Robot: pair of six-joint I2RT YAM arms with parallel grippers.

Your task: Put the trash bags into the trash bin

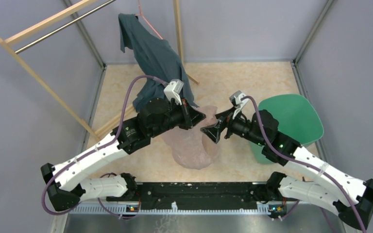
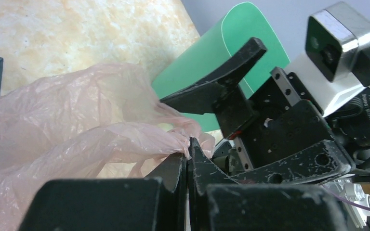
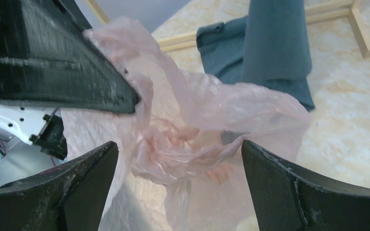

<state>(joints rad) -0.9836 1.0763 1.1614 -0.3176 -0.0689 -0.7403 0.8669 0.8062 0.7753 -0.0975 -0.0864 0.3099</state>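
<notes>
At frame centre in the top view, my left fingers [image 2: 187, 159] are clenched tight on a bunched edge of the trash bag [image 1: 194, 145]. The left wrist view confirms the grip: pink film is gathered into a knot right at the tips, with no gap between them. My right fingers [image 1: 213, 131] are released and spread wide, facing the left ones from the right. In the right wrist view the crumpled mouth of the bag sits between the two tips, but I cannot tell whether either tip touches the film. The bag is thin, translucent, pale pink and heavily wrinkled. It drapes from the held edge toward lower centre of the top view, between my two arms; whether its lower end rests on the bench [image 1: 252, 82] I cannot tell. The trash bin [image 1: 291, 116], teal-green, stands at right of frame, just beyond my right forearm, which covers part of it. The bag is wholly outside the bin. A dark blue-grey shirt [image 1: 155, 58] hangs at upper centre, its lower end behind my left wrist, on a wooden rack [image 1: 39, 29] at upper left.
</notes>
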